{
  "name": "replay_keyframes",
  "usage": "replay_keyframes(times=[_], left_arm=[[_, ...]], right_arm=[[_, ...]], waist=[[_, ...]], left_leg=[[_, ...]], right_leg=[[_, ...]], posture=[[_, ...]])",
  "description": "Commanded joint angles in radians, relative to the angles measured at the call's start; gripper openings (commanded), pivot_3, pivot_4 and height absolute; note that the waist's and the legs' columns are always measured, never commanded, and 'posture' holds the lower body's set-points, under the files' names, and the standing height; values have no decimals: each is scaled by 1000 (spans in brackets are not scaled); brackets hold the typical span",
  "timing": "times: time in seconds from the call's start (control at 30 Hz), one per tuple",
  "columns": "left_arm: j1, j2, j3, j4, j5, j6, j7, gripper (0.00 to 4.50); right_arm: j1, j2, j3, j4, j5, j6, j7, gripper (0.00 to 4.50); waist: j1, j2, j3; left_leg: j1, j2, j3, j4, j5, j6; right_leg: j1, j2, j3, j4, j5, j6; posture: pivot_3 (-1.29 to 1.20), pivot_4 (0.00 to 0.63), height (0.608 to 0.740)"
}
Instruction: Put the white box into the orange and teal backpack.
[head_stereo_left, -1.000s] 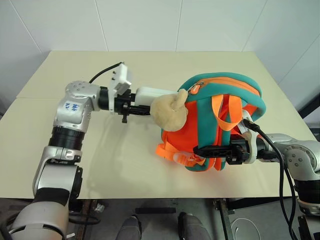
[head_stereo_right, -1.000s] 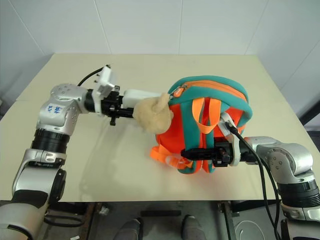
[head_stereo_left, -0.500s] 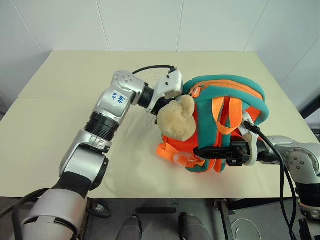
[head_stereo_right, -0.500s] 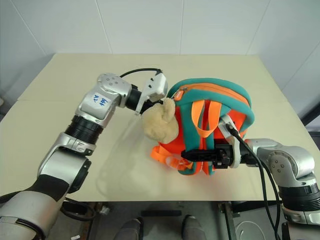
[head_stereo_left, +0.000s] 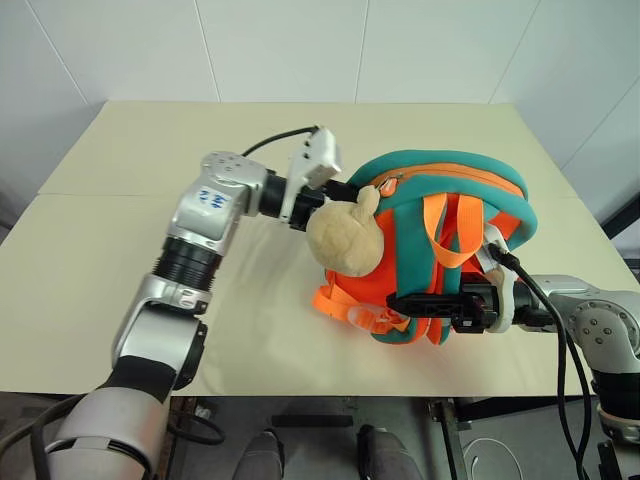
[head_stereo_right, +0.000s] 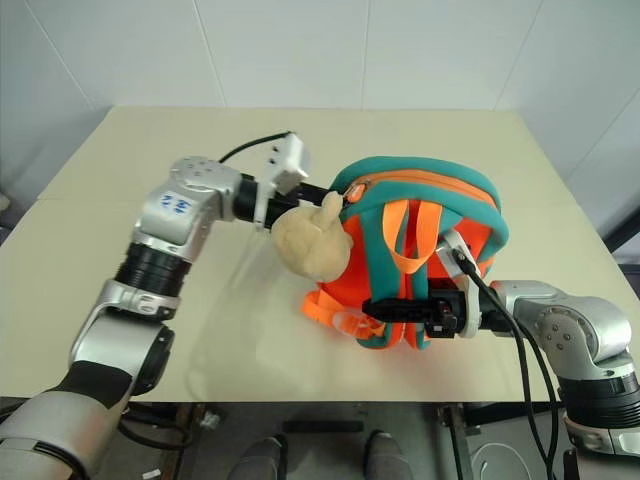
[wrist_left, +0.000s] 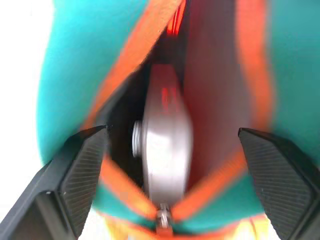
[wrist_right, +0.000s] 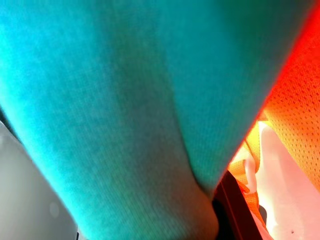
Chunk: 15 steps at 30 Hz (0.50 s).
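The orange and teal backpack (head_stereo_left: 450, 200) stands on the table, its zip mouth facing my left arm and a tan plush toy (head_stereo_left: 343, 235) hanging beside it. The white box (wrist_left: 165, 145) sits inside the backpack, seen through the mouth in the left wrist view. My left gripper (wrist_left: 172, 134) is at the mouth, open, its fingers (wrist_left: 80, 165) wide on either side of the box and not touching it. From the other side, my right gripper (head_stereo_left: 395, 300) is shut on the backpack's lower teal edge, near the orange straps (head_stereo_left: 440, 225).
The cream table (head_stereo_left: 130, 160) reaches back to a white tiled wall. Its front edge runs just below the backpack. Black cables (head_stereo_left: 275, 138) loop off both wrists. Bare tabletop lies to the left and behind.
My left arm swung right and pushed the white box from beside the plush toy into the backpack. Its fingers then let go and opened. The right gripper kept its hold.
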<state>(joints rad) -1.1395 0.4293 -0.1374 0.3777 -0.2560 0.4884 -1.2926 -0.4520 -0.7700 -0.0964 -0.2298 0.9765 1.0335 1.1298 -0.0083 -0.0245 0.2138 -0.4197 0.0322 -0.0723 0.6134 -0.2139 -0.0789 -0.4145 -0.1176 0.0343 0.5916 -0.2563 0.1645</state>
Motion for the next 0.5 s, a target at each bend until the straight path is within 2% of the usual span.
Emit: replay_keyframes(times=[0.03,0.23,0.37,0.5], left_arm=[[32,74,59,-53,-40,-72,-52,4390],[101,177,125,-127,-110,-73,-106,4390],[201,249,189,-339,-254,78,-131,4390],[239,223,188,-451,-310,126,-54,4390]], right_arm=[[-7,7,-15,-11,15,-13,2,10],[-22,7,3,11,0,-20,14,10],[-32,9,17,25,-10,-24,24,10],[-44,19,29,34,-17,-27,28,10]], waist=[[1,0,0],[-2,0,0],[2,0,0],[4,0,0]], left_leg=[[0,0,0,0,0,0],[0,0,0,0,0,0],[0,0,0,0,0,0],[1,0,0,0,0,0]], right_leg=[[0,0,0,0,0,0],[0,0,0,1,0,0],[0,0,0,0,0,0],[0,0,0,1,0,0]], posture=[[0,150,740],[0,150,740],[0,150,740],[0,150,740]])
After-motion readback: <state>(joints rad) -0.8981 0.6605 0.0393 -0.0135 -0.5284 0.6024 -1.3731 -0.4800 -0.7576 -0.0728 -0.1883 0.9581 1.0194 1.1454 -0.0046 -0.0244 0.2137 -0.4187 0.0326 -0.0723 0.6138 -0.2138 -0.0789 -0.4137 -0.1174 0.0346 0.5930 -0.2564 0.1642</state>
